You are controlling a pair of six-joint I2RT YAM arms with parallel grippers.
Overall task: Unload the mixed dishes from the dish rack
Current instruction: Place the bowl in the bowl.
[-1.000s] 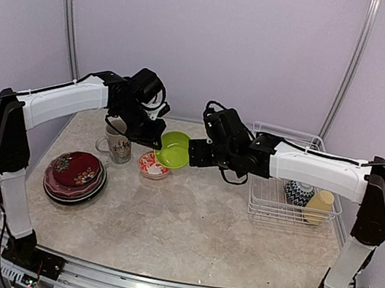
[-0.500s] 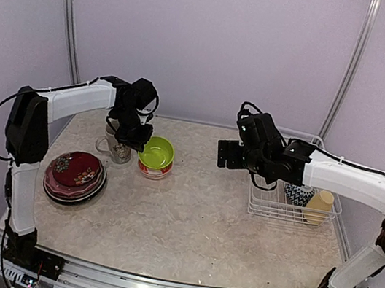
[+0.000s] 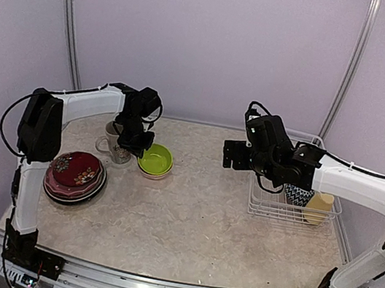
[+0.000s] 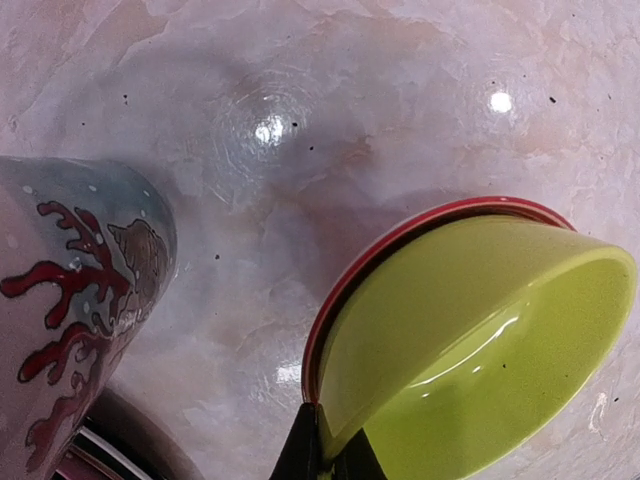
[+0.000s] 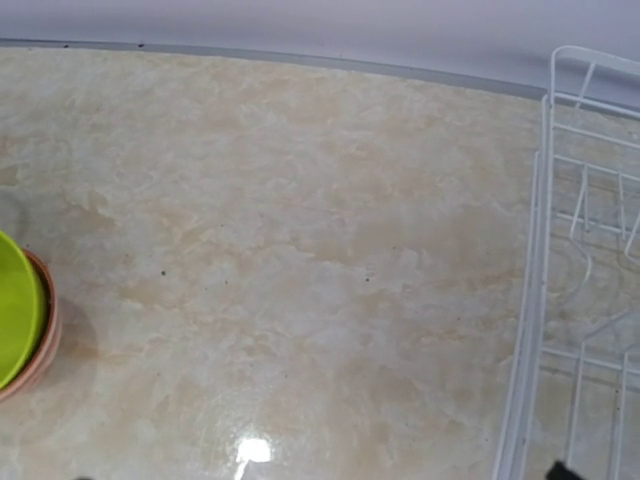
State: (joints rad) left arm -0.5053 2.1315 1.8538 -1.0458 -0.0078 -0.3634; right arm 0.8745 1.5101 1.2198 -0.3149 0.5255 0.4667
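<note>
My left gripper [image 3: 141,147] is shut on the near rim of a lime-green bowl [image 3: 156,159]. In the left wrist view the fingertips [image 4: 312,452] pinch that rim, and the lime-green bowl [image 4: 480,340] sits tilted inside a red-rimmed patterned bowl [image 4: 322,320]. A beige patterned mug [image 3: 115,148] stands just left of them. My right gripper [image 3: 230,154] hangs open and empty above the table, left of the white dish rack [image 3: 264,200]. The rack holds a dark patterned bowl [image 3: 296,193] and a pale-yellow mug [image 3: 319,207].
A stack of plates with a red floral one on top [image 3: 75,172] lies at the left front. In the right wrist view the rack's wire edge [image 5: 525,330] runs down the right side and the lime-green bowl [image 5: 15,320] shows at the far left.
The right gripper let go of the lime-green bowl and drew back right toward the rack. The left gripper carried the bowl left and down into the red-rimmed bowl.
</note>
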